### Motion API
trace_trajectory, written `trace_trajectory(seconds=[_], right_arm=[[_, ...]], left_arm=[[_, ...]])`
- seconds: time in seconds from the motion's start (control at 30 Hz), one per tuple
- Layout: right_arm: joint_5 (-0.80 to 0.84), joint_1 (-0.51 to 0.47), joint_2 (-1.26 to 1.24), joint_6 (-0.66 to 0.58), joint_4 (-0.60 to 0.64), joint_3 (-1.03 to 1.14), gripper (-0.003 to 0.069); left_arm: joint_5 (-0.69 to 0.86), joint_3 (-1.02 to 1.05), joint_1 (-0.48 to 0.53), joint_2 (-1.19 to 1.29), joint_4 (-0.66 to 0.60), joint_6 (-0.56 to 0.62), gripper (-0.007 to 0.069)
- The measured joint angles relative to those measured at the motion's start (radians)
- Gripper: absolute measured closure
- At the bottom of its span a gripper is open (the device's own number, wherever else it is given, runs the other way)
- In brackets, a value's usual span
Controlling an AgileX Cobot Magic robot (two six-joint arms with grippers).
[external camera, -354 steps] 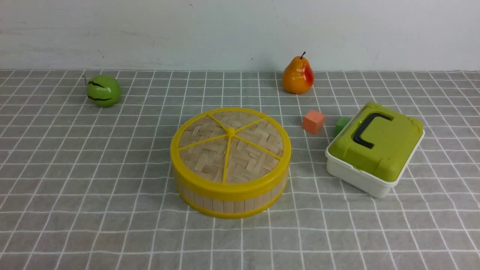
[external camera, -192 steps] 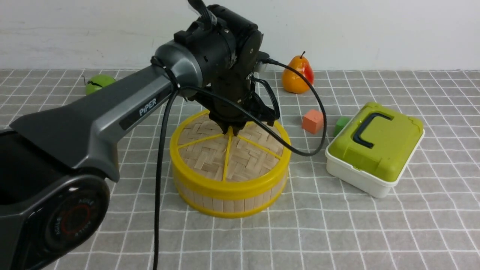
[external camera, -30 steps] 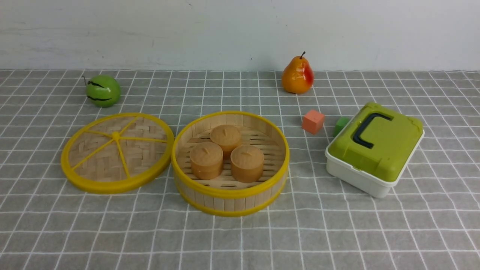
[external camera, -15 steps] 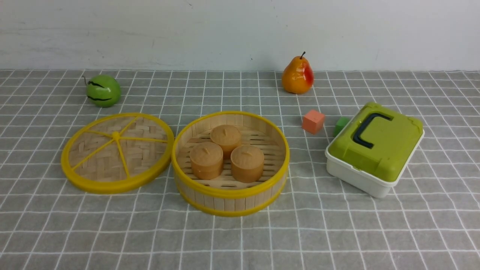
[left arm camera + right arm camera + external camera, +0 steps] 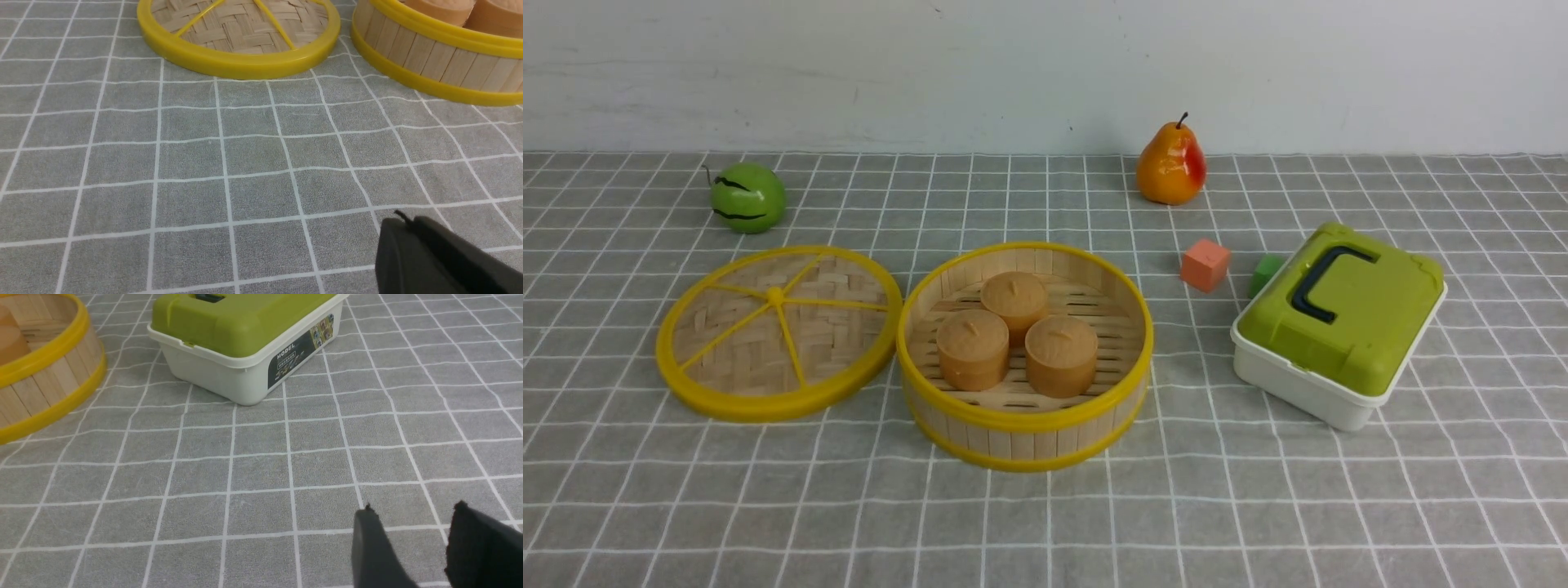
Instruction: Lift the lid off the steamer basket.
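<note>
Flanking steamer basket: lid, green-lidded box, cubes behind

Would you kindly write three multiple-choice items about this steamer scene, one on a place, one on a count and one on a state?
1. Where does the lid lie?
A. On the cloth, on the robot's left of the steamer basket
B. On the basket
C. On the green box

2. How many brown buns sit in the basket?
A. Two
B. Three
C. Five

3. How is the basket?
A. Covered
B. Tipped over
C. Open and upright

Answers: 1 A, the lid rests flat beside the basket; 2 B, three buns show in the front view; 3 C, its slatted floor is visible.
</note>
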Motion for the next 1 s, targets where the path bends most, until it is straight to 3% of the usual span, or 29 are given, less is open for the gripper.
trace_trajectory(seconds=[1.0], right_arm=[[0.0, 0.0, 0.0, 0.0, 0.0, 0.0, 0.0417]], left_arm=[[0.0, 0.0, 0.0, 0.0, -0.001, 0.0, 0.058]])
